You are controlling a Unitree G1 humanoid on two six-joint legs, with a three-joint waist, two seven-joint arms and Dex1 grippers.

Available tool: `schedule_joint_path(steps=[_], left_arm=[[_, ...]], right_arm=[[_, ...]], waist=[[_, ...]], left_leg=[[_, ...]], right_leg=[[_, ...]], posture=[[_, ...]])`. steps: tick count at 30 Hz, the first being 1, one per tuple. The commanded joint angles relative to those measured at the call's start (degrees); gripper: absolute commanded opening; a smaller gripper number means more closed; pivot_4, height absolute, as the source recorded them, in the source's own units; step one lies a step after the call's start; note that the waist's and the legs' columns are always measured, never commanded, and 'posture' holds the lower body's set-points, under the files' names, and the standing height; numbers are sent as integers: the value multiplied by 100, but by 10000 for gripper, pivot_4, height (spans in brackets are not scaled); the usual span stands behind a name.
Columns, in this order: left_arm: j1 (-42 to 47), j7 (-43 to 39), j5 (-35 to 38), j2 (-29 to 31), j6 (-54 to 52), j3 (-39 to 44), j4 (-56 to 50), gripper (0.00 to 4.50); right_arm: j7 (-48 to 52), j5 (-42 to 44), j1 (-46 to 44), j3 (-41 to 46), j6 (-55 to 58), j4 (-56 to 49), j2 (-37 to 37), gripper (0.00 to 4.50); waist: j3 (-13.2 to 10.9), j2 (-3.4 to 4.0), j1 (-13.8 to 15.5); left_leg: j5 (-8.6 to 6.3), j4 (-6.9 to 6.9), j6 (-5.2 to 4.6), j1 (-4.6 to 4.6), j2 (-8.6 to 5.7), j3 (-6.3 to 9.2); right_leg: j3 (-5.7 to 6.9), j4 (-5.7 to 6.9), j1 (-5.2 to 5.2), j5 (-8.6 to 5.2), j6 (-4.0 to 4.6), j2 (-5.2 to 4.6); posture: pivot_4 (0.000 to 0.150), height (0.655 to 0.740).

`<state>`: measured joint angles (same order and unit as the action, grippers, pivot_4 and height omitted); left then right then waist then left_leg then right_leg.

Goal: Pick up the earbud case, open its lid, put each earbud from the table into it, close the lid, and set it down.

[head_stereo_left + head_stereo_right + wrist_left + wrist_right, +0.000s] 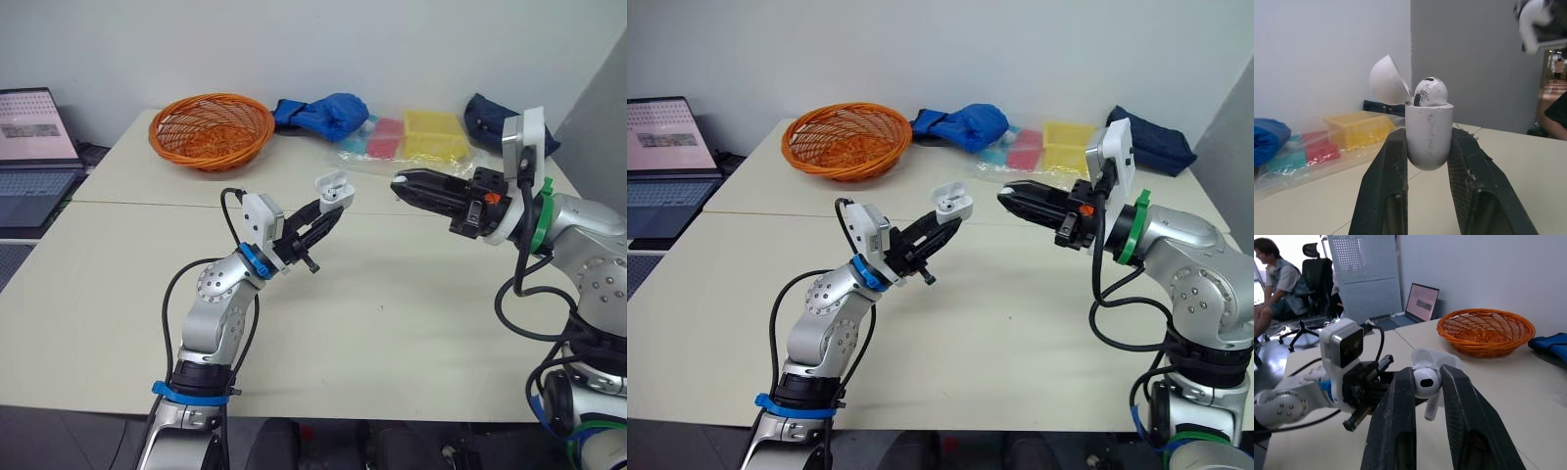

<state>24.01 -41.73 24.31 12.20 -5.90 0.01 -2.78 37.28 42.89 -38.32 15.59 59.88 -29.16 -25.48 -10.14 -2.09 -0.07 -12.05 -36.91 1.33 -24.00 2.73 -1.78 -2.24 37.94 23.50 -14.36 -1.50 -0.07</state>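
My left gripper is shut on the body of a white earbud case, held up above the cream table. The case's lid stands hinged open. One white earbud sits in the case with its head poking out. My right gripper hovers a short way to the right of the case, pointing at it. It is shut on a second white earbud, gripped by the head with the stem hanging down. A small gap separates this earbud from the case.
An orange wicker basket stands at the back left of the table, with a blue bag, yellow and red plastic packets and a dark pouch along the back. A laptop sits off to the left. A seated person is far off.
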Motion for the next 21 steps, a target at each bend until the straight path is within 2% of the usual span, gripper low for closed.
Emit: schedule_joint_path(steps=[1,8,21], left_arm=[[23,-72,243,-150,-117,-102,-185,7436],[174,-328,224,-150,-29,-243,-153,7436],[340,-473,216,-191,-10,-257,-79,7436]], right_arm=[[-834,-315,-53,-289,-481,-306,370,3972],[-1075,-852,23,-978,-1165,-38,537,3972],[-1110,-1063,264,-1356,-1471,96,468,3972]], waist=[[0,0,-9],[0,1,-16],[0,1,-49]], left_leg=[[-1,-2,-1,-5,-5,-1],[-1,-6,-5,-3,-13,-12],[-1,-3,-5,1,-5,-10]], right_leg=[[-3,3,7,1,-6,-8],[-2,1,9,-1,-29,3],[-5,2,9,-5,-25,19]], posture=[[1500,7400],[1500,7400],[1500,7400]])
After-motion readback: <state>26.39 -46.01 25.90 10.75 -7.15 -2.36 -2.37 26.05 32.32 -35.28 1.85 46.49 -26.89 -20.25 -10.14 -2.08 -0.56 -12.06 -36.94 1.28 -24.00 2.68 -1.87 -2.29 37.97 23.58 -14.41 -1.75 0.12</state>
